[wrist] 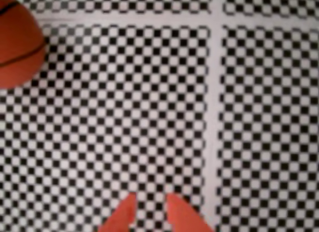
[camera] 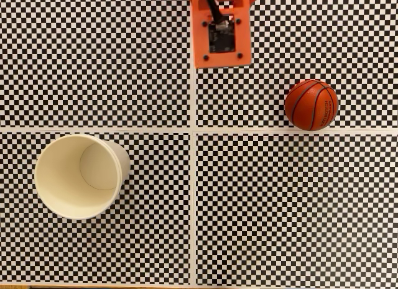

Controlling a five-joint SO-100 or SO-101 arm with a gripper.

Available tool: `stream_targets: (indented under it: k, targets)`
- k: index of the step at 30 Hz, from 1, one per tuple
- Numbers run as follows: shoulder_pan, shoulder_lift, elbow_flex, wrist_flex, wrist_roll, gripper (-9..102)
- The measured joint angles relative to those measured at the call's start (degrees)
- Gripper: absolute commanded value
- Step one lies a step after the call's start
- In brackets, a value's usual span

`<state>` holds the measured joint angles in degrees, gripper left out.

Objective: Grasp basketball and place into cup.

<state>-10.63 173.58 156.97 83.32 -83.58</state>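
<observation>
fixed view looks straight down; nearer wrist view shares the basketball [camera: 311, 104].

In the fixed view, the cup [camera: 79, 177] stands on the checkered table surface [camera: 280, 208], at lower left. Relative to the cup, the basketball [camera: 311, 104] lies far to the right and higher in the picture, well apart. The robot arm's wrist [camera: 222, 28] sits at top centre, up and right of the cup, left of the basketball.

In the wrist view, the basketball [wrist: 17, 42] lies at upper left, well apart from the gripper [wrist: 149, 202] at the bottom edge.
</observation>
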Motion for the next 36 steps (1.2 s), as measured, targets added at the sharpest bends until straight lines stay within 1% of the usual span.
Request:
stream_targets:
  k: [2,4,6,8,11,17,24,29,31,36]
  targets:
    - [-1.2,-3.7,-2.5,0.0,2.2,2]
    - [-4.0,-12.6,-6.2,0.5,6.0,5]
    - [-6.1,-16.6,-10.5,0.2,9.5,7]
    - [-9.3,-26.4,-15.1,-0.2,13.3,7]
    - [-11.3,-33.2,-21.4,-1.6,18.1,6]
    - [-13.8,-45.1,-30.4,-3.1,20.7,6]
    - [-14.3,-53.8,-40.4,-3.3,22.7,6]
    - [-17.2,-60.3,-48.0,-3.3,25.3,7]
    - [-17.8,-62.7,-50.6,-3.3,26.0,10]
    - [-20.9,-70.2,-57.4,-3.6,28.9,22]
